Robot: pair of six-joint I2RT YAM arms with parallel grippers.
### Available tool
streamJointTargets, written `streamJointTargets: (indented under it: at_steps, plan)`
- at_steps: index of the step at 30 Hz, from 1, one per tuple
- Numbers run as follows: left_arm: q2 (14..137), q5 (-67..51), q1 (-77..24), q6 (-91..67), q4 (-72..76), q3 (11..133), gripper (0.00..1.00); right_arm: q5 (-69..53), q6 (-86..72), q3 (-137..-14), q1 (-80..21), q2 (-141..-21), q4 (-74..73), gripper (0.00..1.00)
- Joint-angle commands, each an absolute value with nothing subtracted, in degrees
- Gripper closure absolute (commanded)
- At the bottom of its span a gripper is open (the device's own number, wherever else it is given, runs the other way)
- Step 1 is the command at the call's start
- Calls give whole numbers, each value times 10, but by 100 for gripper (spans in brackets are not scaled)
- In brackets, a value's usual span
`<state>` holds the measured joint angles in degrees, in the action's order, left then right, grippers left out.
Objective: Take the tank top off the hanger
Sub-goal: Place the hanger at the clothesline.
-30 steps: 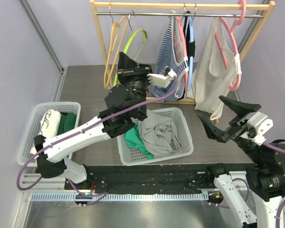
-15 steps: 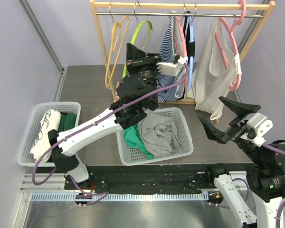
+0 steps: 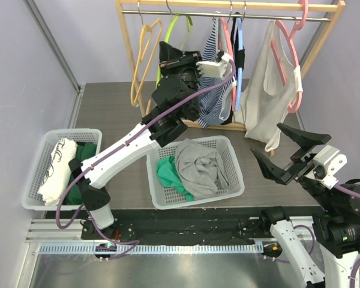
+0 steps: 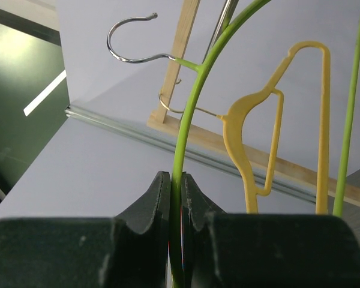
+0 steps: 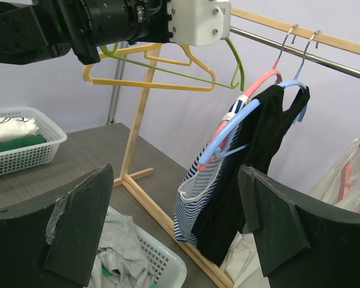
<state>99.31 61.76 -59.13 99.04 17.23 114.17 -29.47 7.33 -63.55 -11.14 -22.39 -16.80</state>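
**Left jaws pinched on the bare green hanger; tank tops on the rack**

A dark surface point(image 3: 108, 111) carries a wooden rack point(image 3: 127, 54) at its far side, with a metal rail under the top beam. The left arm point(image 3: 132, 147) stretches up from the near edge to the rail. The right arm point(image 3: 342, 210) stands at the right, well apart from the rack.

Two white baskets sit on the surface. The middle basket point(image 3: 234, 174) holds a grey garment point(image 3: 198, 165) and a green one point(image 3: 168, 174). The left basket point(image 3: 33, 174) holds white and green cloth.

Three tank tops hang from the rail: a white tank top point(image 3: 261, 90) furthest right on a pink hanger point(image 3: 291, 54), a black tank top point(image 5: 252, 174) on a blue hanger point(image 3: 239, 54), and just beside it a striped tank top point(image 5: 195, 198) on another pink hanger.

The left jaws are nearly closed, clamped on the plastic shoulder of a green hanger point(image 4: 195, 102) that carries no garment. A yellow hanger point(image 4: 322, 132), also bare, hangs just beside it.

The right jaws stand wide open and hold nothing, facing the striped and black tops.
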Motion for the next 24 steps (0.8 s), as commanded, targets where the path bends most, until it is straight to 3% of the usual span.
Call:
streamJointTargets:
  at_steps: [1, 11, 24]
  plan:
    - [999, 589, -563, 949, 174, 1175, 100, -304, 65, -656, -111, -240, -157, 7]
    - [1019, 577, -541, 943, 173, 1187, 100, -312, 57, -662, -111, -248, -160, 8]
    - [955, 589, -541, 955, 174, 1056, 100, -316, 54, -671, -111, -258, -152, 8]
